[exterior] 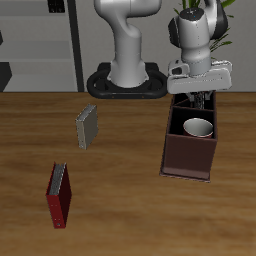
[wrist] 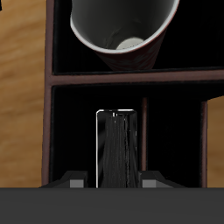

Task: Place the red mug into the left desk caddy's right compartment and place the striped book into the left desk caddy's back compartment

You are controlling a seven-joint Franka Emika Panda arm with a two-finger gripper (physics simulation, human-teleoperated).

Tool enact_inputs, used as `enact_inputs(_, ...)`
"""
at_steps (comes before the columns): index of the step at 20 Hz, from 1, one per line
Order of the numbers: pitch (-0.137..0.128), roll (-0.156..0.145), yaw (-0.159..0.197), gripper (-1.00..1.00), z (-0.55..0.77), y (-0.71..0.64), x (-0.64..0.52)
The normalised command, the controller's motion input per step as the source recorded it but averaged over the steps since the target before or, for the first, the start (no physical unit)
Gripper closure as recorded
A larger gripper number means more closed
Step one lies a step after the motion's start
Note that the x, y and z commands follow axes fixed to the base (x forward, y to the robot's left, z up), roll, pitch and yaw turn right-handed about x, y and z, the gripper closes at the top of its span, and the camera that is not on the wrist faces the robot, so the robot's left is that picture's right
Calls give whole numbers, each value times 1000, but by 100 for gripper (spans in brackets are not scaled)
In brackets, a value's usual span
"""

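Note:
The left desk caddy (exterior: 188,157) is a dark reddish-brown box near the table's back. The red mug (exterior: 198,127) stands upright in its large square section, white inside; it also shows in the wrist view (wrist: 122,31). My gripper (exterior: 203,95) hangs over the caddy's back part, behind the mug. In the wrist view my gripper (wrist: 114,181) is open around the striped book (wrist: 115,147), a thin dark book standing on edge and pointing down into a dark section (wrist: 74,131) of the caddy, beyond the divider from the mug.
A smaller grey-beige book (exterior: 88,127) stands near the table's middle. A red book (exterior: 59,194) stands nearer the front edge. The robot's base (exterior: 125,80) is at the table's back, beside the caddy.

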Motion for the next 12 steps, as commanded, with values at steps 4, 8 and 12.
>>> enact_inputs(4, 30, -1, -17, -100, 27, -39, -6)
enact_inputs(8, 38, 4, -30, -100, 94, -151, 34)
enact_inputs(12, 38, 22, -67, -100, 156, -271, 0)
